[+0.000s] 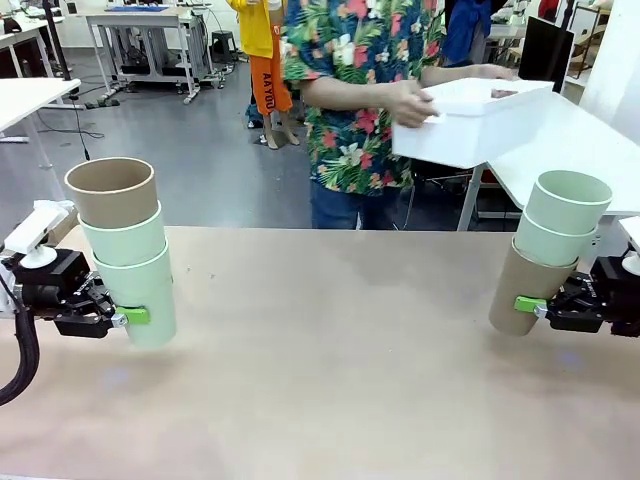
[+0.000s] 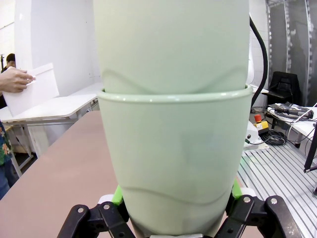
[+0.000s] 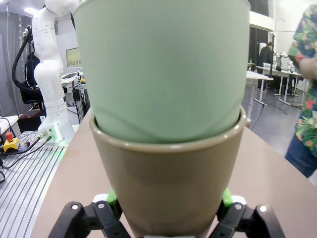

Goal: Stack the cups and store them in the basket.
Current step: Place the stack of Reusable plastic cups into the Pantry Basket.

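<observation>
At nine o'clock over the table (image 1: 340, 350), left stack of cups (image 1: 128, 250) in left gripper (image 1: 135, 316); at three o'clock, right stack of cups (image 1: 550, 250) in right gripper (image 1: 528, 304); at one o'clock, behind, basket (image 1: 470, 125) in person's hand (image 1: 410, 103).

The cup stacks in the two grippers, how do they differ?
The left stack has its tan-brown cup on top of two mint green ones; the right stack has its tan-brown cup at the bottom, under two mint ones. The left gripper clamps a mint cup; the right gripper clamps the tan-brown one. Both are three nested cups, mouths up, gripped near the base.
</observation>
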Robot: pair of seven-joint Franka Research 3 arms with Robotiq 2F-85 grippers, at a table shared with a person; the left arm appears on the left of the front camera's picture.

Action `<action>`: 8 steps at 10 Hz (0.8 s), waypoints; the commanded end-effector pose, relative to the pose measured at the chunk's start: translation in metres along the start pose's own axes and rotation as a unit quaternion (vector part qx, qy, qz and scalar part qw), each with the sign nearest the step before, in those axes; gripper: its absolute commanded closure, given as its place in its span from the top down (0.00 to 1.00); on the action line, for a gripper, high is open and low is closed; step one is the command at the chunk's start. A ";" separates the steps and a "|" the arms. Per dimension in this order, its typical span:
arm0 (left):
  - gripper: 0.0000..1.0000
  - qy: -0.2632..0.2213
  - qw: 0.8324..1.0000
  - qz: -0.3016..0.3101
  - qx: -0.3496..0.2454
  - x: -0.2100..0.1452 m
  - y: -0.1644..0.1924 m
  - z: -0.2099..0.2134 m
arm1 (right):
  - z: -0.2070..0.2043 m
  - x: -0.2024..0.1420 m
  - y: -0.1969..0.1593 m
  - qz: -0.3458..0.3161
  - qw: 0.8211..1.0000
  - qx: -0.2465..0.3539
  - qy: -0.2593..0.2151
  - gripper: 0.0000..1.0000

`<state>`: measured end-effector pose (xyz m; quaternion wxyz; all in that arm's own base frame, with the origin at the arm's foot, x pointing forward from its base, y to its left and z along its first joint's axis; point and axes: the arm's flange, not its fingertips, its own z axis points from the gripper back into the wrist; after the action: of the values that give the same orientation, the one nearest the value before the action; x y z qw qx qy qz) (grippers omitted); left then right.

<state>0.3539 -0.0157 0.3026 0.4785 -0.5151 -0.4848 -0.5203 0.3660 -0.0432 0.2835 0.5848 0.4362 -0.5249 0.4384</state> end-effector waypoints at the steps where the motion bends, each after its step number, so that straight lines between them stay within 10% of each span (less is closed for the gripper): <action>1: 0.85 -0.006 1.000 -0.004 -0.001 0.004 0.000 -0.001 | 0.000 0.004 0.000 0.007 1.000 0.000 0.000 0.85; 8: 0.85 -0.006 1.000 -0.004 -0.001 0.004 0.000 -0.001 | 0.000 0.004 0.000 0.007 1.000 0.000 0.000 0.85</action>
<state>0.3539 -0.0157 0.3026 0.4785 -0.5151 -0.4848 -0.5203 0.3660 -0.0432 0.2835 0.5848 0.4362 -0.5249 0.4384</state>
